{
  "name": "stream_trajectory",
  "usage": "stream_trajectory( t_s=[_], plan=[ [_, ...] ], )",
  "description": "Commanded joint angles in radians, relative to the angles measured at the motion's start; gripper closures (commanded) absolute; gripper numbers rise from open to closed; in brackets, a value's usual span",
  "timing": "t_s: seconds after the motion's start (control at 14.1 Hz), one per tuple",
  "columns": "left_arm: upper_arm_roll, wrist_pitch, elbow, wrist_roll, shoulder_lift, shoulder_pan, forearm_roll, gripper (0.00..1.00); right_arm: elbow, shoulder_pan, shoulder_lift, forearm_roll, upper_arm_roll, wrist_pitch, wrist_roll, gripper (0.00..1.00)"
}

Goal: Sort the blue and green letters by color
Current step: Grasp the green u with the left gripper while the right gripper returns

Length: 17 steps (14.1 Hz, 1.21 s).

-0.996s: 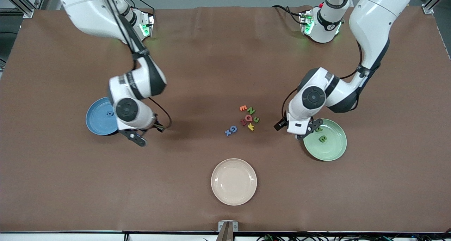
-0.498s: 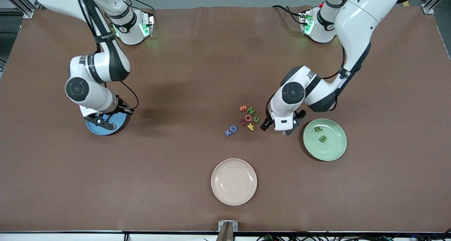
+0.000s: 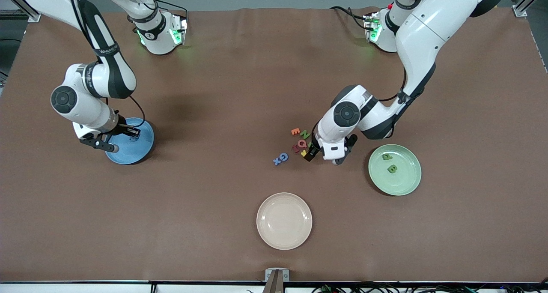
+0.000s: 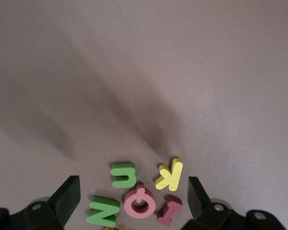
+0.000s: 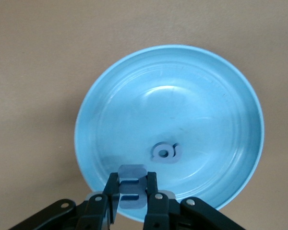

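Right gripper [image 5: 132, 190] pinches a blue letter [image 5: 132, 186] over the blue plate [image 5: 221, 100]; left gripper [image 4: 133, 191] gapes above green N [image 4: 103, 211], U [image 4: 123, 175].

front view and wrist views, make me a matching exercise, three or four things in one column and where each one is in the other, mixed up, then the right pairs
Things:
1. left gripper
2. right gripper
3. two green letters
4. blue G and X

Places or states:
A. in the green plate
B. fingers shut on a blue letter, over the rim of the blue plate
C. on the bare table, nearer to the front camera than the mixed pile
D. fingers open, over the pile of mixed letters

Pairs: 1-D, 2-B, 3-A, 4-C
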<state>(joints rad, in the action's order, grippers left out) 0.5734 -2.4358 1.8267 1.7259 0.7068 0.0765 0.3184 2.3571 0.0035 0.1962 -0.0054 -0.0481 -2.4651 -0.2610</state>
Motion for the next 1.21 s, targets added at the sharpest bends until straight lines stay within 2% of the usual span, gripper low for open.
stream_trajectory(
  t_s=[0.0,0.14,0.21,0.28,0.36,0.57,0.71,0.93,1.14],
  plan=[
    [-0.004,-0.006,-0.007,0.029,0.016,0.015,0.01,0.08,0.025,-0.016,0.003,-0.004,0.02,-0.043,0.009,0.99],
    [-0.004,-0.006,-0.001,0.035,0.02,0.014,0.011,0.16,0.024,-0.014,0.014,-0.001,0.022,-0.051,0.009,0.97],
    [-0.004,-0.006,0.005,0.037,0.02,0.014,0.011,0.2,0.024,-0.014,0.014,-0.001,0.022,-0.046,0.009,0.75],
    [-0.004,-0.006,0.009,0.037,0.02,0.012,0.011,0.24,0.021,-0.016,0.014,-0.001,0.022,-0.04,0.009,0.29],
    [-0.004,-0.006,0.019,0.037,0.02,0.008,0.011,0.27,0.022,-0.014,0.014,0.005,0.022,-0.04,0.009,0.0],
    [-0.004,-0.006,0.028,0.037,0.02,0.002,0.011,0.36,0.016,-0.011,0.011,0.005,0.024,-0.032,0.002,0.0],
    [-0.006,-0.006,0.029,0.037,0.02,0.003,0.011,0.37,-0.013,0.015,0.008,0.013,0.027,0.024,-0.035,0.0],
    [-0.006,-0.006,0.028,0.041,0.023,0.005,0.011,0.5,-0.123,0.136,0.006,0.018,0.027,0.158,-0.244,0.0],
    [-0.006,-0.006,0.028,0.041,0.026,0.005,0.011,0.61,-0.229,0.286,0.026,0.024,0.027,0.209,-0.496,0.0]
  ],
)
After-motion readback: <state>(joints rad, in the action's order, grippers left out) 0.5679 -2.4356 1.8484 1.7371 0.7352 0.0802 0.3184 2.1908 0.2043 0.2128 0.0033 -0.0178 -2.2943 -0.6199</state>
